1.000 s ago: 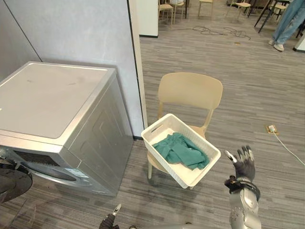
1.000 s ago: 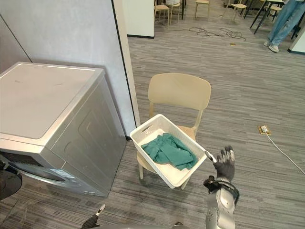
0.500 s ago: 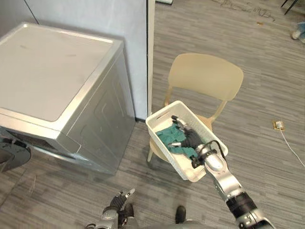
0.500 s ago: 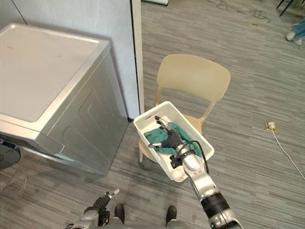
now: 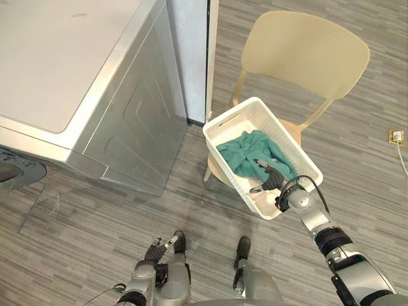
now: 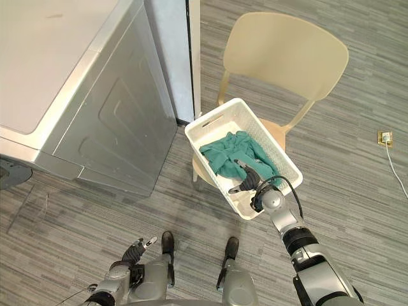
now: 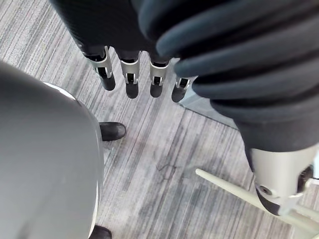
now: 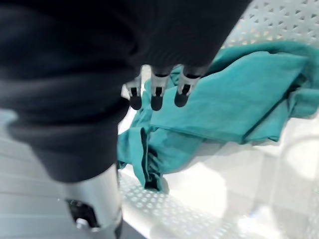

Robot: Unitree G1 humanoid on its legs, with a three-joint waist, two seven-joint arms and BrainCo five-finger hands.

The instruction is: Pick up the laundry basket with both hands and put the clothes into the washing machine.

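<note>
A white perforated laundry basket (image 5: 224,123) sits tilted on the seat of a beige chair (image 5: 306,57). Teal clothes (image 5: 245,153) lie bunched inside it. My right hand (image 5: 270,179) reaches into the basket's near end, just over the clothes. In the right wrist view its fingers (image 8: 157,97) are straight above the teal cloth (image 8: 234,99) and hold nothing. My left hand (image 5: 157,251) hangs beside my leg, well away from the basket, with fingers (image 7: 132,82) relaxed and empty. The silver washing machine (image 5: 76,76) stands to the left.
The washing machine's round door (image 5: 19,173) hangs open at the far left edge. A grey partition wall (image 5: 188,51) rises between the machine and the chair. A socket box with a cable (image 5: 395,136) lies on the wood floor at the right.
The camera has tipped down and closer. My right hand went from raised beside the basket to inside it, then drew back toward its near end. The left hand stays low.
</note>
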